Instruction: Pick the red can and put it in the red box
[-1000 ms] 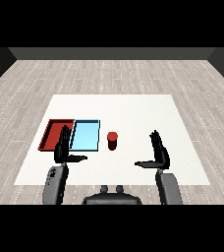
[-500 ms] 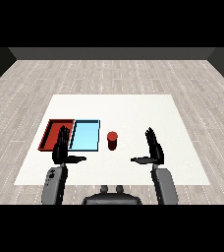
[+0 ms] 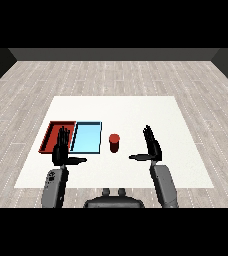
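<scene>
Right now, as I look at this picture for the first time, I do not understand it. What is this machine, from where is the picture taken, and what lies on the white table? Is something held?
This is a humanoid robot, seen from its own head, looking down and forward across a white table. The two grey forearms coming in from the lower corners are its arms, and each ends in a black hand.

On the table a red tray and a light blue tray lie side by side. A red can stands upright to the right of the blue tray.

The left hand hovers over the near edge of the red tray. The right hand is open, to the right of the can, apart from it. Nothing is held.
</scene>
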{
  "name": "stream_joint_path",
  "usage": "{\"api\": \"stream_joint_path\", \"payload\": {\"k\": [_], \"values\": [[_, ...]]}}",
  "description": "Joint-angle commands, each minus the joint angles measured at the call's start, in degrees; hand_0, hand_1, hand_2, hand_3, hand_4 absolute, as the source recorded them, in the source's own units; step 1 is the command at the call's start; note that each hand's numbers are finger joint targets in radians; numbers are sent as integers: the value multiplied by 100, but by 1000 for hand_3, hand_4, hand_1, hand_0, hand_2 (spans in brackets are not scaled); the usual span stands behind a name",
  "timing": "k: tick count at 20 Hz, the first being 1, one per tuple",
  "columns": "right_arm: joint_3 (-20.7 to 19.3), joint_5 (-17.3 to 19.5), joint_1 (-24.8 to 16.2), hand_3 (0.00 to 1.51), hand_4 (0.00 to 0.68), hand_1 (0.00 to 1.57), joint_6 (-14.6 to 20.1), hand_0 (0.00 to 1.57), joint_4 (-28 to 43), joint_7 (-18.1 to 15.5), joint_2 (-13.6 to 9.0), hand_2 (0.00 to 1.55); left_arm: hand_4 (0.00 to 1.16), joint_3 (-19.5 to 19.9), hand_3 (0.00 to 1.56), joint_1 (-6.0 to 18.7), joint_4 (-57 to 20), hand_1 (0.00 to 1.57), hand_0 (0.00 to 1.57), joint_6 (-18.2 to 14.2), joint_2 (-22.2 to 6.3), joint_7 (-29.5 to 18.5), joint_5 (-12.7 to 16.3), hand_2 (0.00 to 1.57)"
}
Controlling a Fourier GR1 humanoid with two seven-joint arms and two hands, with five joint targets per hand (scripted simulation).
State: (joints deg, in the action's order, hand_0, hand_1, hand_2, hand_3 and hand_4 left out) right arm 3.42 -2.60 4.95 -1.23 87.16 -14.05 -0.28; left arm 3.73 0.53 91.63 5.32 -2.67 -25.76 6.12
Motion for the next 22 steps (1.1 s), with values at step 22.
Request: {"api": "stream_joint_path", "payload": {"k": [22], "values": [[1598,-2067,1263,0,0,0,1066,0,-2950,-1718,28,0,0,321,0,38,-68,0,0,197,-222,-80,261,0]]}}
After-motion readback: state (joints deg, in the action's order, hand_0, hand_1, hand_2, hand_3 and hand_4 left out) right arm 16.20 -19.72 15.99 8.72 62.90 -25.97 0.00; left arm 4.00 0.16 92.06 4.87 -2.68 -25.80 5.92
